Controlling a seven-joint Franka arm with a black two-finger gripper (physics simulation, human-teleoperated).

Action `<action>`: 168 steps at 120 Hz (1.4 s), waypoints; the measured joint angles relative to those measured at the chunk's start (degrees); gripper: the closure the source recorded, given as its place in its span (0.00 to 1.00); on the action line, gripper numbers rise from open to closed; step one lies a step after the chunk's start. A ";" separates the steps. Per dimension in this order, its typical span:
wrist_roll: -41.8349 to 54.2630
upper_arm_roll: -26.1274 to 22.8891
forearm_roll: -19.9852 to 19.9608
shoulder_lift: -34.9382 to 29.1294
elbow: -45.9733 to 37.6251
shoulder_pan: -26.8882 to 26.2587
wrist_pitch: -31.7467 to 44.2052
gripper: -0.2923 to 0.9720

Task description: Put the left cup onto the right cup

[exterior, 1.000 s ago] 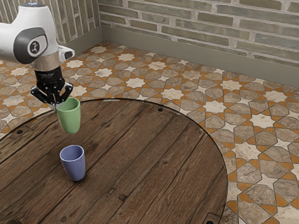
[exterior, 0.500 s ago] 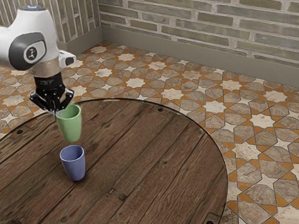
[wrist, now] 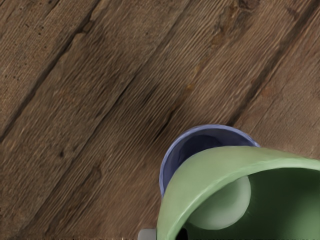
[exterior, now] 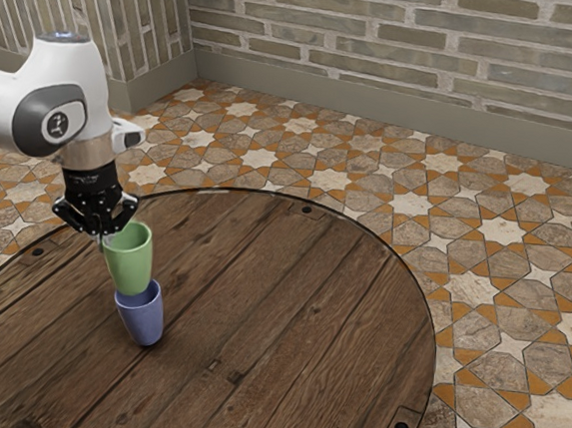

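Observation:
My gripper [exterior: 104, 233] is shut on the rim of a green cup [exterior: 130, 258], which hangs slightly tilted with its base reaching into the mouth of a blue cup [exterior: 141, 313]. The blue cup stands upright on the round wooden table [exterior: 285, 334], toward the exterior view's left. Through the wrist camera, the green cup [wrist: 240, 195] looms large just under my hand, and part of the blue cup's rim [wrist: 200, 137] peeks out from behind it.
The table's curved edge [exterior: 427, 317] runs along the exterior view's right, with patterned floor tiles [exterior: 487, 212] beyond. A brick wall [exterior: 402, 34] stands at the back. Bare wood extends to the right of the cups.
My hand has come down and slightly toward the viewer with the green cup. The cup's base, earlier hanging clear above the blue cup, now meets the blue cup's mouth.

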 joint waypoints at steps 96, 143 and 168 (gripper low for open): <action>-0.56 -1.39 -0.26 0.80 -0.86 -0.12 0.51 0.85; -0.79 -1.39 -0.18 1.06 0.26 -0.17 1.13 0.85; -0.85 -1.39 -0.21 1.84 0.71 -0.38 1.21 0.85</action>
